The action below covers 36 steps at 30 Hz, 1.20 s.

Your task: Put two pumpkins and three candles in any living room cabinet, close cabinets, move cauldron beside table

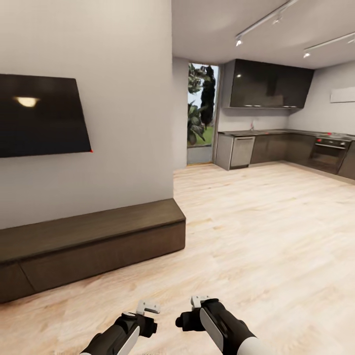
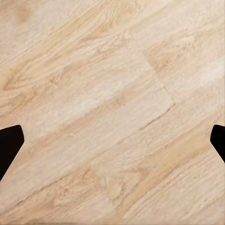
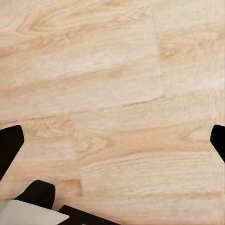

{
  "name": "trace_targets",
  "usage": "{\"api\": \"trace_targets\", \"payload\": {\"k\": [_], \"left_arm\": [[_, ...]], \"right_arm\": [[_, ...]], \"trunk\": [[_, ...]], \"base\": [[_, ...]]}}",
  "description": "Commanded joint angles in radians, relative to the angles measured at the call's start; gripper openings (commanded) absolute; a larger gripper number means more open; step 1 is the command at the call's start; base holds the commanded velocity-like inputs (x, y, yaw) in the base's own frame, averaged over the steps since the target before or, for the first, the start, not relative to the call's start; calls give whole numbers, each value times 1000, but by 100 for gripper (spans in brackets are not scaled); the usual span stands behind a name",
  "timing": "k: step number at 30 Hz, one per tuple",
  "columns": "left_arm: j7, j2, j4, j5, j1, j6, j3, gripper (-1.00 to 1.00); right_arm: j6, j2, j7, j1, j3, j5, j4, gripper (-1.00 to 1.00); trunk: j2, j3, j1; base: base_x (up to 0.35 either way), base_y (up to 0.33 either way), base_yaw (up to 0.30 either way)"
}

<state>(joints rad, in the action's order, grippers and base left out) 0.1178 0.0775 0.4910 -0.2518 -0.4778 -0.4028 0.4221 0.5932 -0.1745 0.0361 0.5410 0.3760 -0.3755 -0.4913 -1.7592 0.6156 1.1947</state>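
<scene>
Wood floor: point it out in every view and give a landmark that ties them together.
Head view: the pale plank floor runs from the dark cabinet to the kitchen beyond.
Left wrist view: floor planks span the frame between the left gripper fingertips.
Right wrist view: floor planks lie beyond the right gripper.
Shared landmark: the light grain and plank seams.

My arms are glossy black with white shells; each tool, left (image 1: 148, 315) and right (image 1: 195, 308), carries black fingertips.
</scene>
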Motion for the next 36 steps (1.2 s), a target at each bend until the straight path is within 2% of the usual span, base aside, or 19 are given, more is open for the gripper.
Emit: {"api": "trace_targets", "payload": {"k": [1, 11, 20, 36], "left_arm": [[8, -1, 1, -11, -1, -4, 7, 100], [7, -1, 1, -11, -1, -4, 7, 100], [11, -1, 1, -11, -1, -4, 7, 100], [10, -2, 1, -11, -1, -4, 6, 100]], "right_arm": [[4, 0, 4, 1, 1, -3, -1, 100], [4, 0, 4, 1, 2, -3, -1, 100], [4, 0, 4, 1, 20, -3, -1, 100], [3, 0, 4, 1, 23, -3, -3, 100]], "trunk": [[-1, 1, 0], [-1, 1, 0], [-1, 1, 0], [-1, 1, 0]], "base": [[0, 0, 290], [0, 0, 290], [23, 0, 285], [236, 50, 35]]}}
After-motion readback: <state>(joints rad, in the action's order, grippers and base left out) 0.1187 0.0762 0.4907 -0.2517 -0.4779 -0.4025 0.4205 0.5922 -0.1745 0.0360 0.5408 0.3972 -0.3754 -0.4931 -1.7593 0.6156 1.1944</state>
